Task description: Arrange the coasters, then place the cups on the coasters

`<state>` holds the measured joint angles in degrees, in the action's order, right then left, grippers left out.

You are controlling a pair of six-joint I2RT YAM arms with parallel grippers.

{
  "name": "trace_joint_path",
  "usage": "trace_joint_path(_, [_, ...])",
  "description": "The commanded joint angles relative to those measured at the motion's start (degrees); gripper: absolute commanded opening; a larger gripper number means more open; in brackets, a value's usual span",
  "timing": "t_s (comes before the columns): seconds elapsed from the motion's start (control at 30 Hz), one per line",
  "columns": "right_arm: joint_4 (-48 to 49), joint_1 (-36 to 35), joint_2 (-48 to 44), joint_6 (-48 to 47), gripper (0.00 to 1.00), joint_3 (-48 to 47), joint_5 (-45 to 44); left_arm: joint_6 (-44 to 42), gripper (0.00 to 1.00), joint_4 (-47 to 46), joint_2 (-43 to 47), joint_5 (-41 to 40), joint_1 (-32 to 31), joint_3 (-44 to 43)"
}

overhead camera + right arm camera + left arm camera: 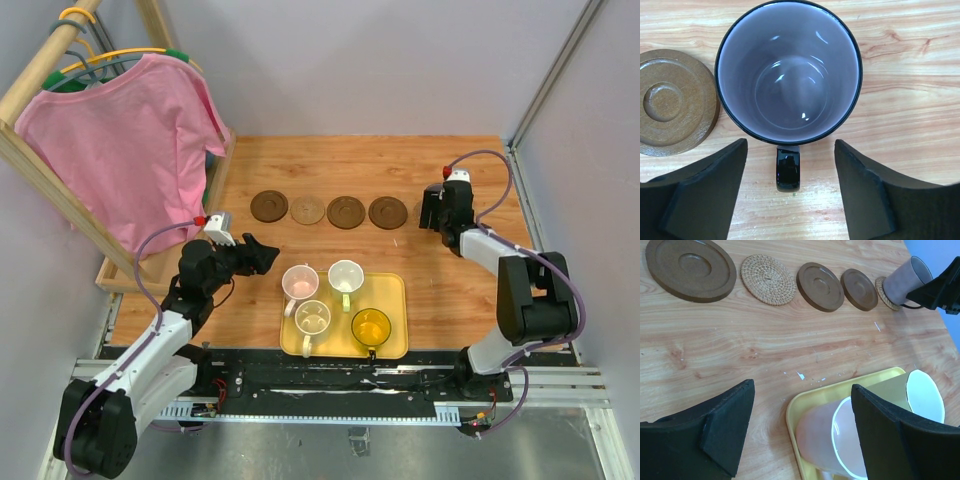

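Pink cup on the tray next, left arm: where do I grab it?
Pinch the pink cup by its rim on the left side, coming down from above, one finger inside. It stands upright, mouth open, and the cream cup crowds its right, so that wall is probably freest.

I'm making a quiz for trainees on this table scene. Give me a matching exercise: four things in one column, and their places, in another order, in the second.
1 purple cup
2 pink cup
3 amber cup
4 shirt

A tray's near right corner
B on the row's right-end coaster
C hanging at far left
D tray's far left corner

Pairs: 1-B, 2-D, 3-A, 4-C
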<state>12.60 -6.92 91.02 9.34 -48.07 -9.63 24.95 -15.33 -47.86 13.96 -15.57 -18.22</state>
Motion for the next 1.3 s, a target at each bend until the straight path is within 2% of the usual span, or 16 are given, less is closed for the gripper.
trace_joint_path(0.0, [-1.1,0.9,-3.0,1.5,0.76,0.4,-1.2,0.2,0.82,-1.0,1.0,-0.1,-0.4,-0.2])
trace_joint_path(0.07, [-1.6,0.9,-5.1,2.2,0.83,1.2,-0.9,0.2,0.82,-0.9,1.1,-0.1,-0.4,-0.2])
trace_joint_path(0.23, [-5.4,0.2,-12.9,4.8,0.94,3.1,0.2,0.0,0.82,-0.6,1.1,0.0,-0.4,-0.4])
trace_joint_path(0.5, [-17.4,-4.9,-27.7,9.7,0.97,4.6,3.2,-0.2,0.82,-0.9,-0.1,1.2,-0.4,-1.0])
trace_joint_path(0.7, [-28.8,-15.4,-35.1,11.9,0.96,3.8,5.0,-0.2,0.82,-0.7,-0.3,1.9,-0.4,-1.1])
trace_joint_path(0.87, [-35.1,-25.2,-37.6,14.9,0.99,2.9,6.8,-0.2,0.82,-0.5,-0.7,2.3,-0.4,-1.4])
trace_joint_path(1.13, [-37.8,-40.1,-37.1,18.5,0.99,0.6,4.2,0.3,0.83,0.5,-3.4,4.1,-0.4,-2.4])
trace_joint_path(1.27, [-38.1,-45.1,-35.3,20.0,0.99,0.0,2.7,0.2,0.83,0.9,-2.7,4.4,-0.4,-2.3])
